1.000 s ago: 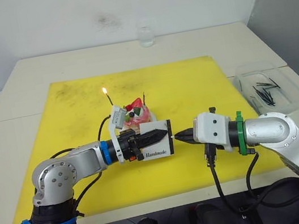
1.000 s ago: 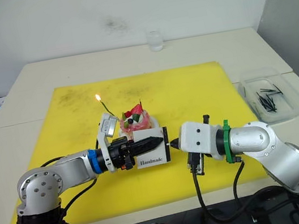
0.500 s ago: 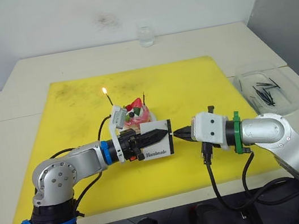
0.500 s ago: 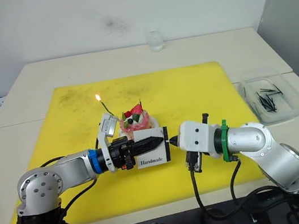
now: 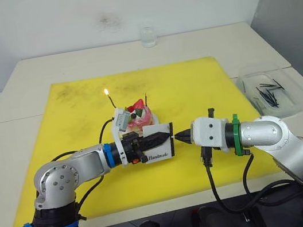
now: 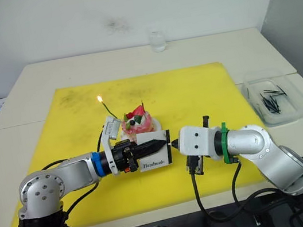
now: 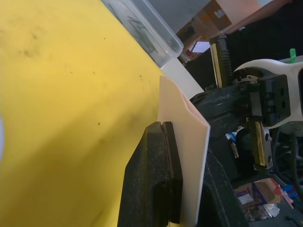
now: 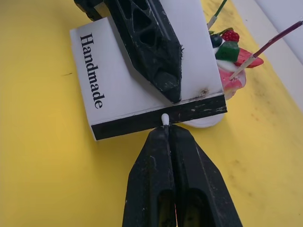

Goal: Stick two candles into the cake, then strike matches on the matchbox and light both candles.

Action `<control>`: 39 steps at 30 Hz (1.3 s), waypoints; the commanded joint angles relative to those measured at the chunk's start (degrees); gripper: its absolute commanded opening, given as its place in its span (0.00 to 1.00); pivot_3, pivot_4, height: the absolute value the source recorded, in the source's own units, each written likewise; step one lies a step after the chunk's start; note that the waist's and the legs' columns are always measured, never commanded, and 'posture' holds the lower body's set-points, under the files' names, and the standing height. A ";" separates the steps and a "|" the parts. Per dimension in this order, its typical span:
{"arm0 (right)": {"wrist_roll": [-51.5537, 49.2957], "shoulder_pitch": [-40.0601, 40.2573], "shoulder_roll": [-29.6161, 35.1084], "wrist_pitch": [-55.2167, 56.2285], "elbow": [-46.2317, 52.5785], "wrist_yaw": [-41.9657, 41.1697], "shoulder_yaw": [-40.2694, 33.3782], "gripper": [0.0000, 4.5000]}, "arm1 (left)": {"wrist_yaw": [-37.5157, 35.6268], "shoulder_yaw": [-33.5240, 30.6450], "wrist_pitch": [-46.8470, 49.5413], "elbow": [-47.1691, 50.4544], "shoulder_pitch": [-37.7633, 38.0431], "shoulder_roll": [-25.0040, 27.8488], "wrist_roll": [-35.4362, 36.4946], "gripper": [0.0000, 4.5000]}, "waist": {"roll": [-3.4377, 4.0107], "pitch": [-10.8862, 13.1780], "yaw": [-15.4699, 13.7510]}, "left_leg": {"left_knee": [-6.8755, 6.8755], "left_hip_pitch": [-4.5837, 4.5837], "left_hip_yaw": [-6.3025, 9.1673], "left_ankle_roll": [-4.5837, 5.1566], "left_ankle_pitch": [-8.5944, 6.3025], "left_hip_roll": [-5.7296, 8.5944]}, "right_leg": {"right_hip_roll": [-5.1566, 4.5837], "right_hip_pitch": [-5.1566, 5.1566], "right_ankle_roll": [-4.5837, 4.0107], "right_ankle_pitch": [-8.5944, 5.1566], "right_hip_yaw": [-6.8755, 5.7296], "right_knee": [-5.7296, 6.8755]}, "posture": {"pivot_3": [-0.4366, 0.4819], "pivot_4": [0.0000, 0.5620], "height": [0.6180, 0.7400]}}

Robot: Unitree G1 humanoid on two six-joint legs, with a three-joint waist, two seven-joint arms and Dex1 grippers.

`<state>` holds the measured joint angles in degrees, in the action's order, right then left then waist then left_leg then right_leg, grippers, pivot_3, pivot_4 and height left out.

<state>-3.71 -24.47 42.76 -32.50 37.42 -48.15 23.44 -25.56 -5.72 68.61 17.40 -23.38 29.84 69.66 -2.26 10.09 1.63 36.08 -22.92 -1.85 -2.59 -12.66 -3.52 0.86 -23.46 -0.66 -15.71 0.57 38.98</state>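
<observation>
My left gripper is shut on the white "Handmade" matchbox, holding it upright just in front of the cake. My right gripper is shut on a match. The match's pale tip touches the matchbox's black striking strip. The pink cake sits on a small white plate. A green candle stands in it with a small flame at its top. The dark red candle stands in it unlit.
Everything sits on a yellow mat over a pale table. At the right edge, a clear plastic tray holds several dark matches. A glass stands at the far side of the table.
My right gripper's body has edged left toward the matchbox, with the match tip kept at the striking strip. The left gripper and matchbox have barely moved.
</observation>
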 commanded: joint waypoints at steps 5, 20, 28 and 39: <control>-7.61 3.37 10.38 1.60 3.42 -11.61 -8.30 0.01 | -5.53 -3.47 -7.14 8.48 -5.41 7.75 -4.34 0.00 | -0.08 0.08 -0.01 | -0.01 0.01 -0.06 0.00 0.00 0.02 | 0.00 0.00 0.00 -0.01 0.07 -0.03 | 0.48 0.27 1.00; -8.13 -14.91 -2.87 -3.59 -7.06 -1.34 -9.78 0.01 | -11.45 -3.44 -6.89 14.59 16.02 15.81 -3.30 0.00 | -0.06 0.10 0.07 | 0.01 0.05 -0.05 0.00 0.00 -0.08 | -0.11 -0.01 -0.01 0.00 0.07 0.03 | 0.48 0.27 1.00; -0.80 -20.61 -12.71 1.34 -15.56 4.82 -4.13 0.01 | -11.77 -1.67 -9.04 12.74 16.04 13.97 -7.16 0.00 | -0.05 0.10 -0.09 | 0.00 0.00 -0.06 0.00 0.00 -0.07 | -0.10 -0.05 -0.02 0.00 0.06 0.01 | 0.48 0.27 1.00; 3.20 -21.37 -16.64 5.68 -20.91 5.50 -3.43 0.01 | -12.30 -0.87 -9.41 11.89 14.78 12.91 -8.49 0.00 | -0.05 0.10 -0.11 | -0.01 0.00 -0.04 0.00 0.00 -0.09 | -0.09 -0.06 -0.03 0.00 0.04 0.03 | 0.48 0.27 1.00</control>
<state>-1.11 -44.63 26.47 -28.27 15.36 -42.86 20.49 -37.09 -6.44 60.36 28.68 -7.69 42.92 61.28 -2.31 10.19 1.53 36.07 -22.92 -1.89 -2.59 -12.66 -3.61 0.77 -23.51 -0.69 -15.71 0.61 39.01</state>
